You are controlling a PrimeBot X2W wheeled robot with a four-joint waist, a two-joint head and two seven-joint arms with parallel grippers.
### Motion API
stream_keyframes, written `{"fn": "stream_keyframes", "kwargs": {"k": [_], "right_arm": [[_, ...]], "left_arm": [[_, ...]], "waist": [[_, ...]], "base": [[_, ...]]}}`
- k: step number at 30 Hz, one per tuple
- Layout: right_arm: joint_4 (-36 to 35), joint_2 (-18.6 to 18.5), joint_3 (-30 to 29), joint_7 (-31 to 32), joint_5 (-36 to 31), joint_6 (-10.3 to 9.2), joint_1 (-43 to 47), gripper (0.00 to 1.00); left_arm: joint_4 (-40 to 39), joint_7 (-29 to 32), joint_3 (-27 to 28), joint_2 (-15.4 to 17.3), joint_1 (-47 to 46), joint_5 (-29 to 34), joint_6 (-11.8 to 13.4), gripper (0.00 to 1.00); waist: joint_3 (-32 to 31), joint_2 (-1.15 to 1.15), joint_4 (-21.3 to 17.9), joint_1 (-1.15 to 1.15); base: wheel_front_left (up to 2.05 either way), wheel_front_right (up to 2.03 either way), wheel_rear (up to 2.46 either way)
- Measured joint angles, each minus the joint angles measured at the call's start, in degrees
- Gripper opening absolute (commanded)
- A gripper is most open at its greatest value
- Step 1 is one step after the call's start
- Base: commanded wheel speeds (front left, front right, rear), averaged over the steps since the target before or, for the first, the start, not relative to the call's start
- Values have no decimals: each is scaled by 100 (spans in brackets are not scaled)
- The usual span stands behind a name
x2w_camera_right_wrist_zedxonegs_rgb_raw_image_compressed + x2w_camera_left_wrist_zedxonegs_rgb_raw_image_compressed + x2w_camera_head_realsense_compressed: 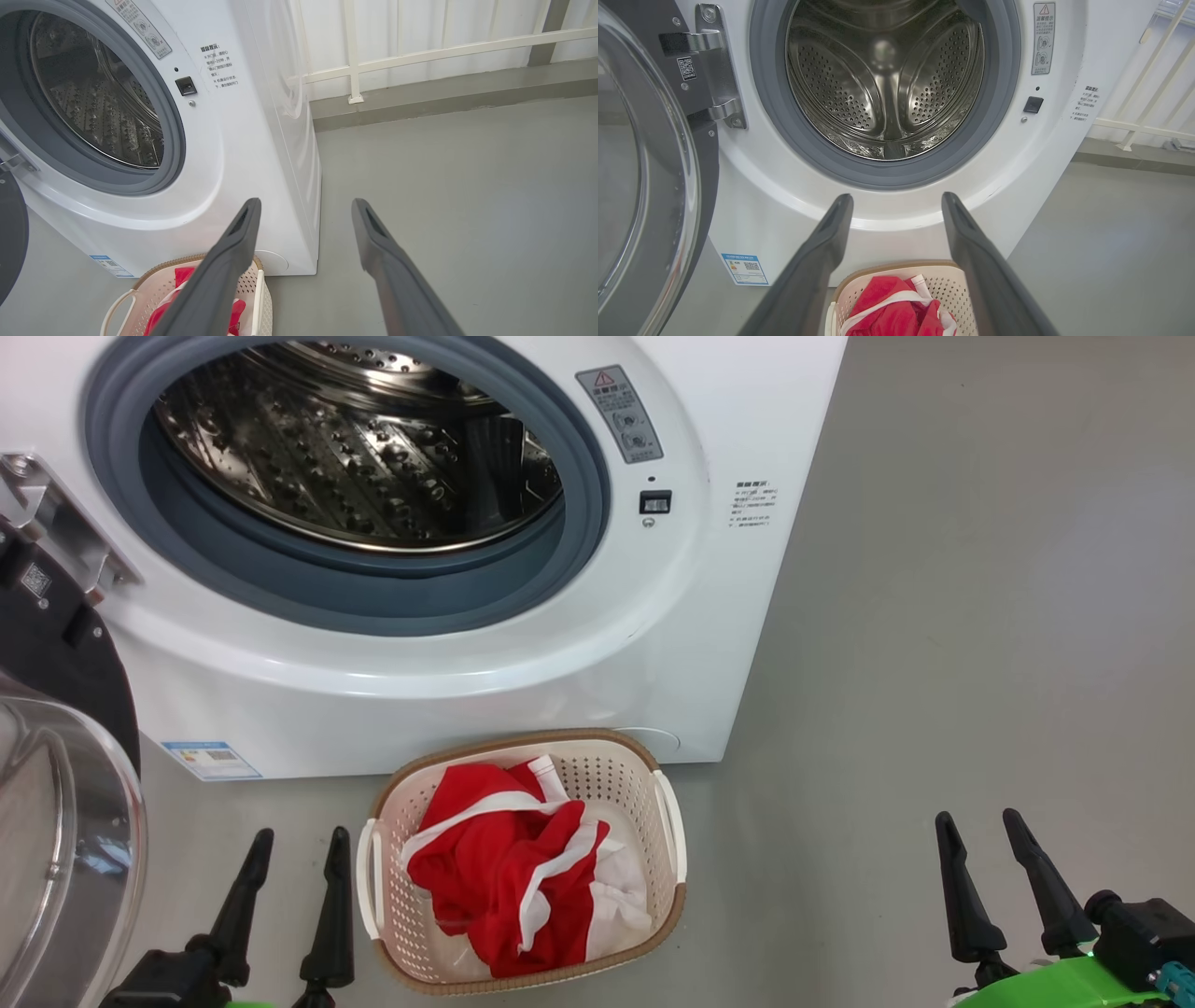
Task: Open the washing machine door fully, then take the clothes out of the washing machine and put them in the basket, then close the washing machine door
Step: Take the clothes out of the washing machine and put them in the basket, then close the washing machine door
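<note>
Closing looks like the one step left. The perforated steel drum (pixel 355 457) of the big white front-loading washing machine (pixel 467 691) shows bare. The bright red fabric clothes with white bands (pixel 504 877) lie bundled in the small cream perforated plastic basket with brown woven-look rim (pixel 523 743), on the grey floor (pixel 934 663) at the machine's foot.

The round door with glossy black rim and bulging clear glass window (pixel 65 821) stands swung out on its steel hinge (pixel 56 523), at the 9 o'clock side of the opening. From my left pincer (pixel 301 845) it lies at 9 to 10 o'clock, near but apart, its glass bowl bulging toward 3 o'clock. Left arm is plainly the nearer. My right pincer (pixel 978 821) sits well apart at 3 o'clock, beyond the basket.

Both pincers: fingers spread wide, nothing held, nothing touched.

Judgement: the door must swing round toward 1 o'clock, so contact belongs on its outer face or free edge, neither of which I can see from here. The basket sits just beside my left pincer at 3 o'clock, below the opening. Whether the door's sweep clears its rim I cannot tell.
</note>
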Motion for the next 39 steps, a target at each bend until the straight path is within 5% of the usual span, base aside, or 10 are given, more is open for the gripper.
{"fn": "stream_keyframes", "kwargs": {"k": [17,39], "right_arm": [[-16,10,1,0,-16,0,-4,100],[-15,11,20,0,-41,0,-5,100]], "left_arm": [[-44,0,-45,0,-4,1,0,100],[-62,0,-96,1,-5,1,0,100]], "waist": [[72,0,8,-1],[40,0,26,0]], "base": [[-5,5,0],[-90,90,0]]}}
